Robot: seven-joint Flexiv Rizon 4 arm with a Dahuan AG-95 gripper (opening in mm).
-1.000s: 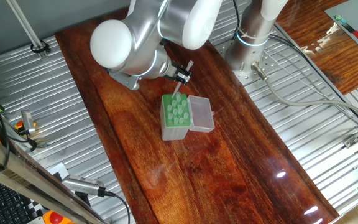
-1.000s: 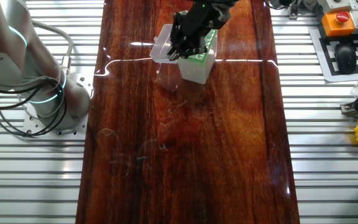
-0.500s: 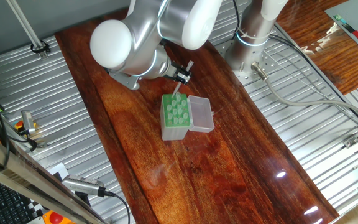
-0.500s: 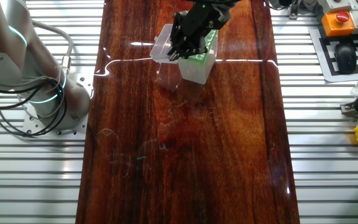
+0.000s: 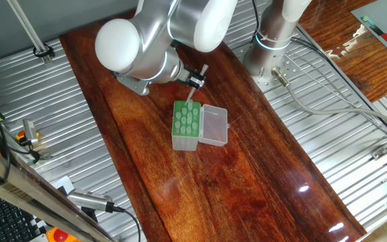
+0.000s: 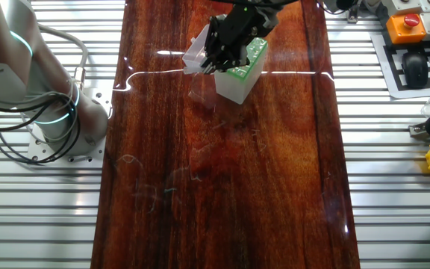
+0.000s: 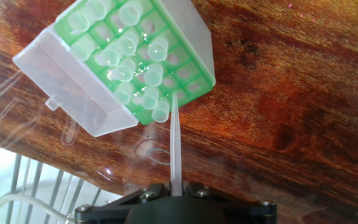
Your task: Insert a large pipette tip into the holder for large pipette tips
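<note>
My gripper (image 7: 176, 190) is shut on the large pipette tip (image 7: 176, 143), a thin translucent cone that points away from the hand. Its narrow end touches the pale green holder (image 7: 190, 79) at an edge hole in the row nearest the hand. Several tips stand in the holder's other holes. The clear lid (image 7: 73, 87) hangs open at the holder's left. In one fixed view the gripper (image 5: 195, 81) is just behind the holder (image 5: 185, 126), with the tip (image 5: 190, 95) slanting down to it. In the other fixed view the gripper (image 6: 226, 45) covers part of the holder (image 6: 241, 75).
The holder sits on a dark wooden board (image 5: 247, 181) flanked by ribbed metal table surface (image 5: 59, 134). The arm's base (image 5: 271, 40) stands at the back right of the board. Cables, a keyboard and an emergency button (image 6: 407, 22) lie off the board.
The holder has shifted and turned a little on the board, and its open lid now sits at a different angle. The gripper and tip have stayed almost in place.
</note>
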